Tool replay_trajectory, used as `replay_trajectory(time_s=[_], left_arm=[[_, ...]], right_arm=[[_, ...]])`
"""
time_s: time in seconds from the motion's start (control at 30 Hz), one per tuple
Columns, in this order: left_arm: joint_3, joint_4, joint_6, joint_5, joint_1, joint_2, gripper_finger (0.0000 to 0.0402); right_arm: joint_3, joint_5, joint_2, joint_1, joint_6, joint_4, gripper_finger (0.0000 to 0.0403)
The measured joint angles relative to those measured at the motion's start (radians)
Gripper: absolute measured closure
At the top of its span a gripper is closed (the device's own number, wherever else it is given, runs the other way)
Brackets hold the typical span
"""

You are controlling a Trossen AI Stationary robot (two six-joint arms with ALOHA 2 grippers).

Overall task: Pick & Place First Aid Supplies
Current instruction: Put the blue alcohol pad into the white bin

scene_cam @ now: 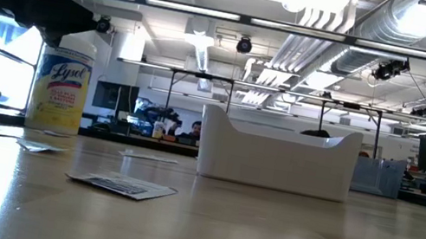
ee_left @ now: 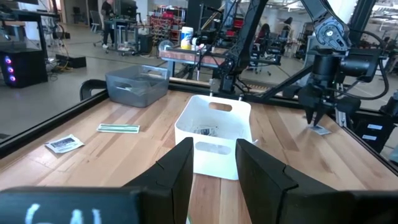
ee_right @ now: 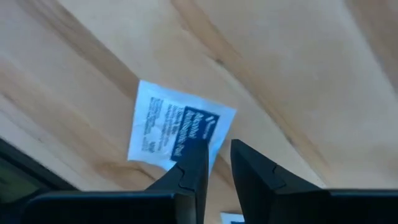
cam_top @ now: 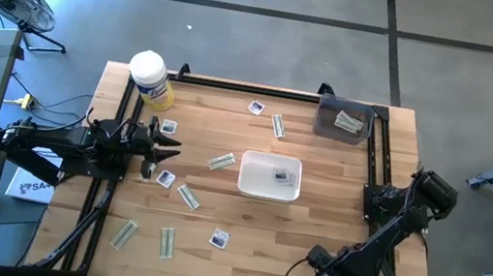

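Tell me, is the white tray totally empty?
No, the white tray already has a small packet lying inside it, seen from above.

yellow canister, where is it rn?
High view: the yellow canister stands at the table's far-left corner, beyond the left claw, with a square packet nearest it.

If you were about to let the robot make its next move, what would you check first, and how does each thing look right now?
1. White tray upright on the table: ok.
2. Tray has room: ok, only one packet shows inside.
3. Right gripper over a square packet: ok, hovering above one near the table's corner.
4. Right gripper holding anything: not ok, the packet lies flat on the wood.
5. Left gripper open and empty: ok.
6. Yellow canister out of the way: ok.
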Motion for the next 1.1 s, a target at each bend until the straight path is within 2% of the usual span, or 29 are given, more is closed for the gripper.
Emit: replay_trajectory(time_s=[0.27, 0.47, 0.63, 0.87, 1.1], left_arm=[[0.000, 0.000, 0.000, 0.000, 0.000, 0.000, 0.0283], [0.000, 0.000, 0.000, 0.000, 0.000, 0.000, 0.0283], [0.000, 0.000, 0.000, 0.000, 0.000, 0.000, 0.0283], [0.000, 0.000, 0.000, 0.000, 0.000, 0.000, 0.0283], [0.000, 0.000, 0.000, 0.000, 0.000, 0.000, 0.0283]], right_arm=[[-0.009, 0.017, 0.000, 0.000, 0.010, 0.045, 0.0341], [-0.018, -0.041, 0.051, -0.003, -0.010, 0.091, 0.0341], [-0.018, -0.028, 0.060, -0.005, -0.016, 0.083, 0.0344], [-0.019, -0.013, 0.061, -0.006, -0.028, 0.064, 0.0395], [-0.021, -0.015, 0.059, -0.017, -0.026, 0.056, 0.0400]])
